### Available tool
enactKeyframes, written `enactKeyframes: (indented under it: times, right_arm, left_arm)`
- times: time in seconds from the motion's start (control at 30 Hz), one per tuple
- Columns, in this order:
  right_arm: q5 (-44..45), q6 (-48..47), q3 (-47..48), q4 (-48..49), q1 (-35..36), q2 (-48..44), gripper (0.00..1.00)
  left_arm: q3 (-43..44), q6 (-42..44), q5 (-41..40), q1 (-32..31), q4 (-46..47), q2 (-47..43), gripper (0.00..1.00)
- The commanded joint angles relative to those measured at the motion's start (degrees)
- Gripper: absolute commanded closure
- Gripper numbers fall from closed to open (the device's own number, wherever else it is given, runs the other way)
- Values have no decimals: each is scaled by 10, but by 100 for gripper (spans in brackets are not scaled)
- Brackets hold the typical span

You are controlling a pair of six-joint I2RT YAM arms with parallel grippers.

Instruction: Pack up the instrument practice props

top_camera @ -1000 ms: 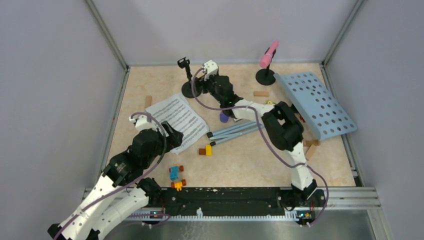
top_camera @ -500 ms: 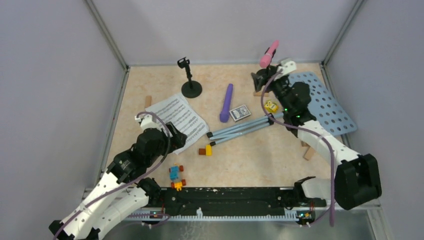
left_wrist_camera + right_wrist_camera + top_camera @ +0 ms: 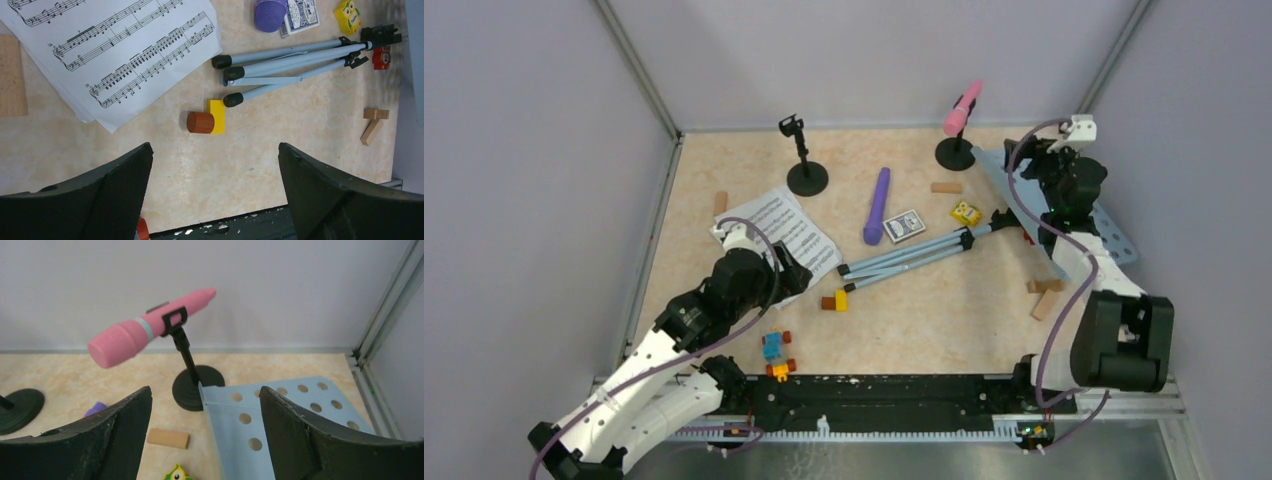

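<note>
Nearest the bases, the left gripper hangs well above the desk, its fingers spread wide with nothing between them. A red cylinder set against a yellow brick sits just ahead of them. The sheet-music pages lie flat ahead and to the left. The folded tripod legs lie ahead and to the right, their long axis running from the capped feet near this arm out toward the far right. Beyond them the purple microphone lies flat with its head toward the arms, long axis roughly near-to-far, just beside a card box. An empty mic holder stands upright further back. At the far right the right gripper, fingers also wide and empty, faces the pink microphone. It is clipped in its round-based holder just behind a corner of the perforated blue panel. It tilts, head low to the fingers' left and tail up to the right. The right arm is much the nearer, so this pick looks like its job.
</note>
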Motion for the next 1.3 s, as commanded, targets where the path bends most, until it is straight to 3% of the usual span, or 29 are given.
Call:
enactKeyframes:
  times: [0.0,0.37,0.63,0.8,1.1,1.2,1.27]
  right_arm:
    - [-44,-19,44,68,-2,102,23]
    - [-201,-4,251,131,-2,355,25]
    - [-291,-9,382,86,2,489,29]
    - [-291,-63,430,48,24,527,28]
    - [-239,-38,531,98,49,621,28]
    - [-239,-10,573,115,52,658,36]
    - [-243,2,590,134,55,673,49]
  left_arm:
    - [-4,1,12,0,31,-4,1]
    - [-20,30,-43,1,31,-15,1]
    - [-13,40,-36,1,61,18,1]
    - [-12,47,-34,1,77,37,1]
    - [-13,44,-37,1,83,53,1]
    - [-14,44,-44,1,81,53,1]
    - [-13,44,-47,1,80,54,1]
